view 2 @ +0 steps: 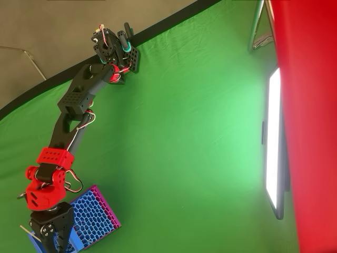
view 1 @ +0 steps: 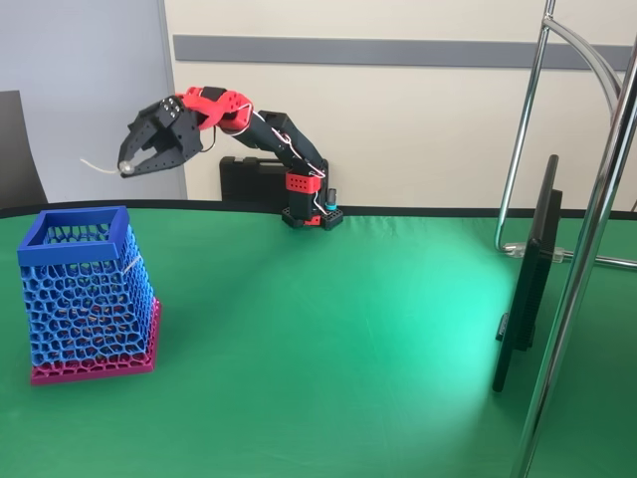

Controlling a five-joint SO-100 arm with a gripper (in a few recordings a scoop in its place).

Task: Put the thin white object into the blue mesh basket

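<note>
My pincer (view 1: 127, 167) hangs in the air above the green bench (view 1: 328, 339), out at the end of my black-and-red arm (view 1: 264, 134), which reaches leftward in the fixed view from its base (view 1: 311, 214) at the bench's far edge. Its tips are closed on the thin white object (view 1: 98, 165), pinching it near its small round knob; the slender stick pokes out to the left of the tips, slightly bent and roughly level. The blue mesh basket (view 1: 88, 289) stands upright on its magenta base at the left of the bench, below the pincer and a little to its left in the fixed view, its square rim open to the top. In the wrist view my pincer (view 2: 52, 240) sits over the basket's (view 2: 93, 213) left edge, and the stick (view 2: 29, 232) shows as a thin pale line sticking out beside it, over the bench rather than over the opening. A dark flat panel (view 1: 528, 279) stands on edge at the right.
</note>
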